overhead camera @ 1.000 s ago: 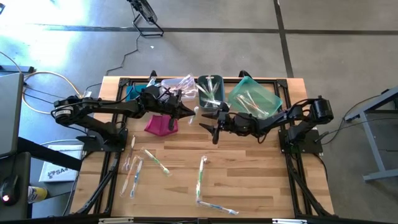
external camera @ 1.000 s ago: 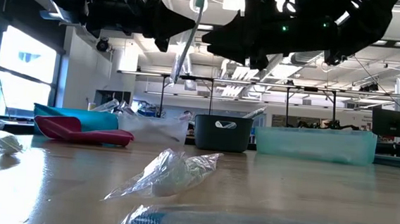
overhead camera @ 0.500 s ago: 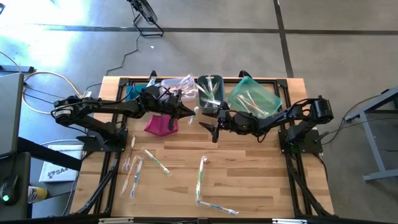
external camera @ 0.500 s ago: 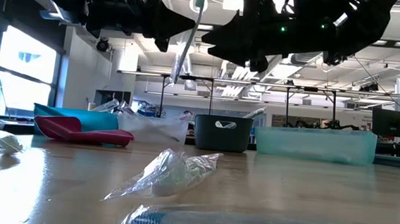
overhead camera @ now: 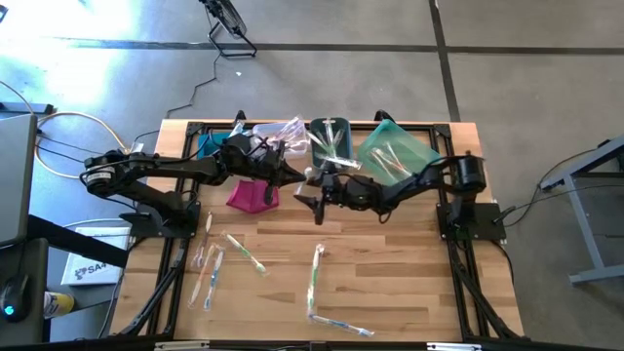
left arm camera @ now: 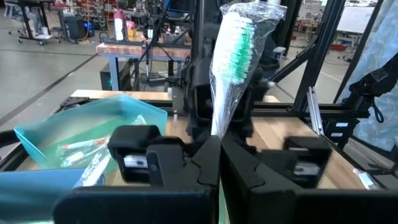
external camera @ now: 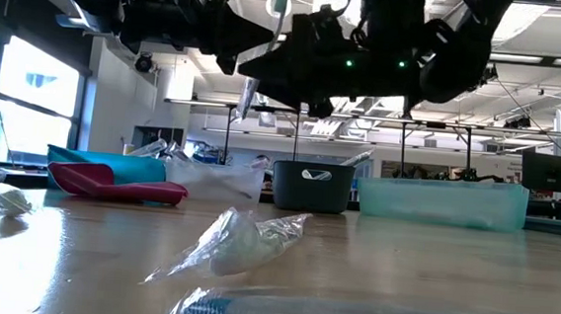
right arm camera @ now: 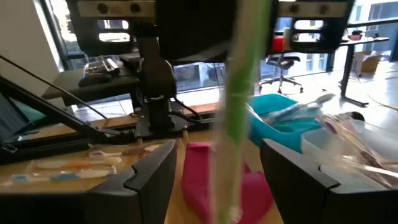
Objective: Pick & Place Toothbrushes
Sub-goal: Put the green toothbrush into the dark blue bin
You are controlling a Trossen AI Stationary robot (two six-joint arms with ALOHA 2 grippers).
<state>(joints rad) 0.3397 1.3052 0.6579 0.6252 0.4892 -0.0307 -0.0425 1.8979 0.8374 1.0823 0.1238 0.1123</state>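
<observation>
Toothbrush in a clear crinkly wrapper, green-bristled [left arm camera: 231, 59]: that is what I am handing across.

From above, I see my left gripper [overhead camera: 292, 175] pinched tight on it over the far middle of the wooden table [overhead camera: 390, 283], just right of the magenta pouch [overhead camera: 252, 194]. My right gripper [overhead camera: 314, 195] sits just beside it on the right, jaws spread wide, empty. Loose wrapped toothbrushes [overhead camera: 314, 278] lie on the near boards.

At table height, the brush [external camera: 257, 66] hangs roughly upright between both dark arms, well above the dark grey bin [external camera: 311, 187].

In the left wrist view, the closed fingers [left arm camera: 205, 165] clamp its handle, head standing away from them.

In the right wrist view, the green handle [right arm camera: 239, 106] stands between my open fingers [right arm camera: 149, 174], crossing the gap lengthwise; neither pad touches it that I can see. I judge the right arm needs only to close.
</observation>
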